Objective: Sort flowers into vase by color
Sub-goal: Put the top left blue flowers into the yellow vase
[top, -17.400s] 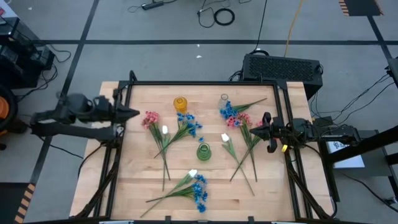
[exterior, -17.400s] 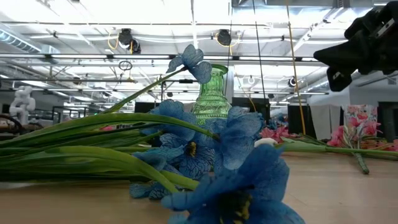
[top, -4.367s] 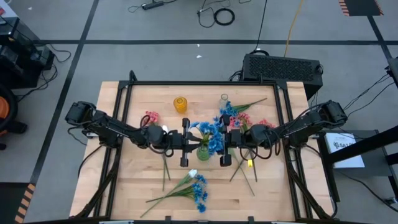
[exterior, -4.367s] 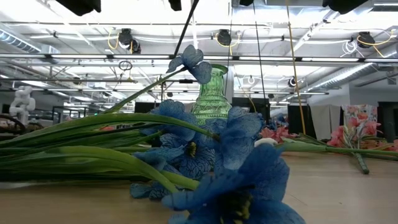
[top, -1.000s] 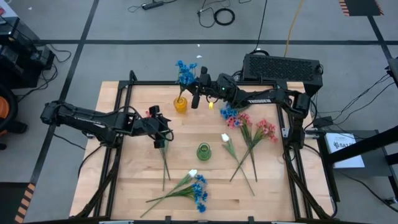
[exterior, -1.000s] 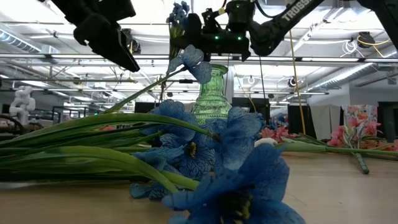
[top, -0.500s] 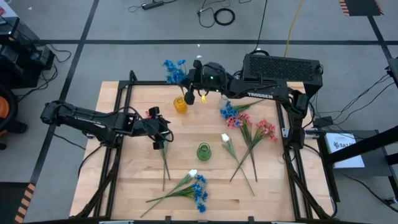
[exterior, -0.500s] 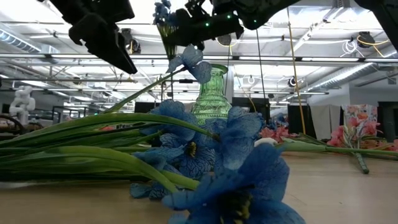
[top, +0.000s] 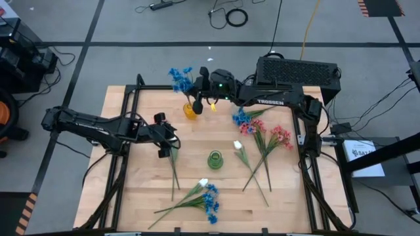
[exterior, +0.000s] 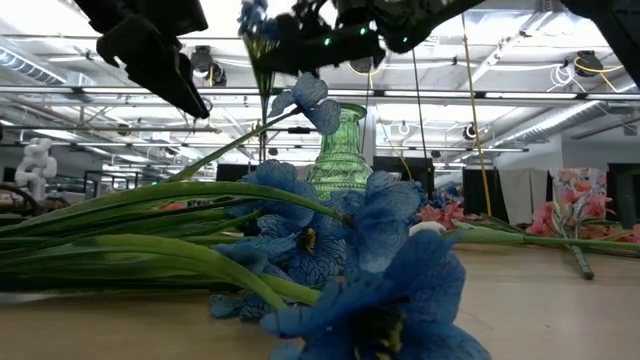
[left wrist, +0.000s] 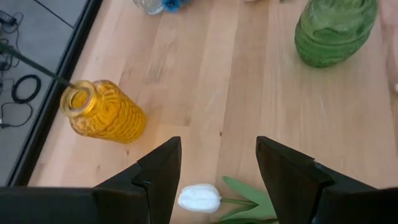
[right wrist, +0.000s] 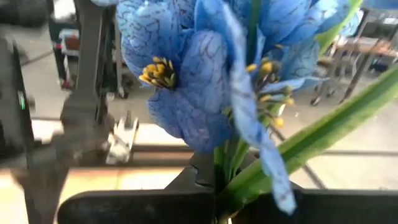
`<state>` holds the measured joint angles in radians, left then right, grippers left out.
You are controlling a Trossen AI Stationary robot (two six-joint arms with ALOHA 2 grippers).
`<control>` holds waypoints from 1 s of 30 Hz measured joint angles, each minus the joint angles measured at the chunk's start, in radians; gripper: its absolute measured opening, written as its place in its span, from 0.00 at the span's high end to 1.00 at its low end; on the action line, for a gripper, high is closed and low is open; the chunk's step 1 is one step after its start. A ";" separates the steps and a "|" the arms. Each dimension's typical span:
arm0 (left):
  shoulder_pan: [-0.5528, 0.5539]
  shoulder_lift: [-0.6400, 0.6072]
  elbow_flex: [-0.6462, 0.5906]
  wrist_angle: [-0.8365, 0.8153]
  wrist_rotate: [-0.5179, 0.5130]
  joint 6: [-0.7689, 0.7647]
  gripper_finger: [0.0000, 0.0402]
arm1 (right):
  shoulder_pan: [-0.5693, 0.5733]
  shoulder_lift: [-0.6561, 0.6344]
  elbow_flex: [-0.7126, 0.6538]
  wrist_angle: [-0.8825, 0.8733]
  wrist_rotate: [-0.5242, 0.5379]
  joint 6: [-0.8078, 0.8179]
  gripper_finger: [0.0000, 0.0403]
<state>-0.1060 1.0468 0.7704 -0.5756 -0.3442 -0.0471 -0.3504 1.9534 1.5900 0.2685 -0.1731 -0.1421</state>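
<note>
Arms reach toward the far left part of the wooden surface (top: 289,196). My right arm stretches from its mount across the far edge, nearly level, and my right tool (top: 202,87) is clenched on the stem of a blue flower sprig (top: 180,77); the blooms lean out past the far edge while the stem runs down into the mouth of the yellow vase (top: 191,110). In the right wrist view the blue petals fill the picture just ahead of my fingers. My left arm lies low along the left side, elbow bent, and my left tool (top: 163,137) hangs released, fingers apart, above a white bud (left wrist: 199,198) lying on the surface. The green vase (top: 214,159) stands mid-surface; pink and blue sprigs (top: 262,134) lie to its right, another bunch (top: 200,196) near the front.
</note>
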 joint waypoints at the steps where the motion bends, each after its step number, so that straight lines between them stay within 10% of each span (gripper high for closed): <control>1: 0.000 -0.007 0.000 0.000 0.000 0.000 0.47 | 0.000 0.012 -0.001 0.006 0.001 -0.001 0.99; 30: 0.000 -0.028 0.000 -0.010 0.001 -0.017 0.47 | 0.003 0.091 -0.001 0.017 0.013 -0.029 0.90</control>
<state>-0.1060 1.0187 0.7708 -0.5852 -0.3435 -0.0639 -0.3473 2.0440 1.5893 0.2852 -0.1600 -0.1709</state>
